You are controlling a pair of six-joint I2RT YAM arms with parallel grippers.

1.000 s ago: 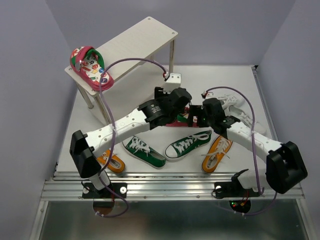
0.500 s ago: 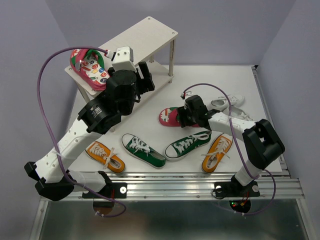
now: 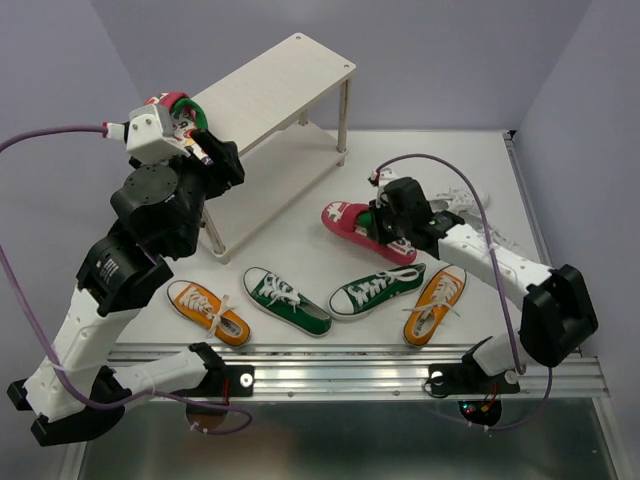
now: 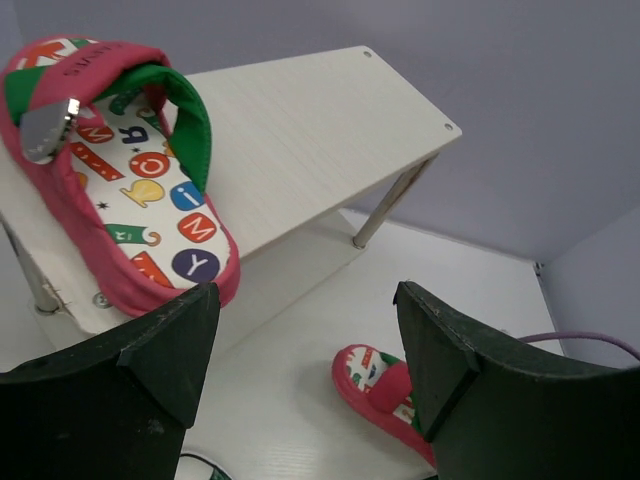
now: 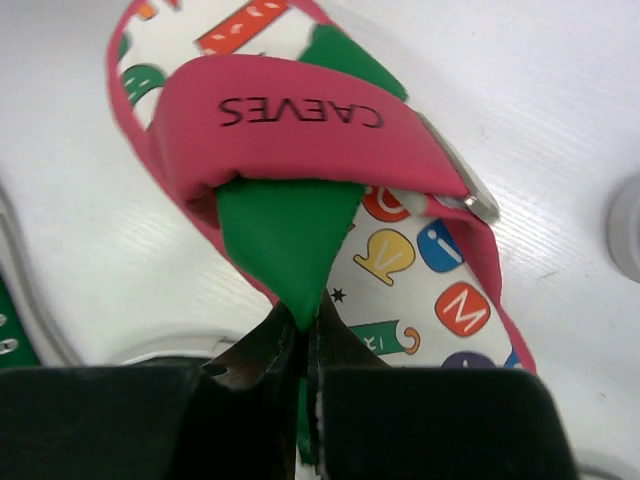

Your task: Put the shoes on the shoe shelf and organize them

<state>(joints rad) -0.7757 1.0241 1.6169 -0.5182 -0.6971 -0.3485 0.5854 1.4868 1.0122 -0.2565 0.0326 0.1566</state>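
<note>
One flip-flop (image 3: 347,222), seemingly tilted, in right end effector (image 5: 306,322).

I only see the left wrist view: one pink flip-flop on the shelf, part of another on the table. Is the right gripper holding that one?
Observer: Yes, the right gripper is shut on the green strap of the pink-red flip-flop with the patterned footbed.
Operator: Which shoes wait on the table?
Observer: Two green lace-up sneakers and two orange lace-up sneakers near the bases; white sneakers behind the right arm.
</note>
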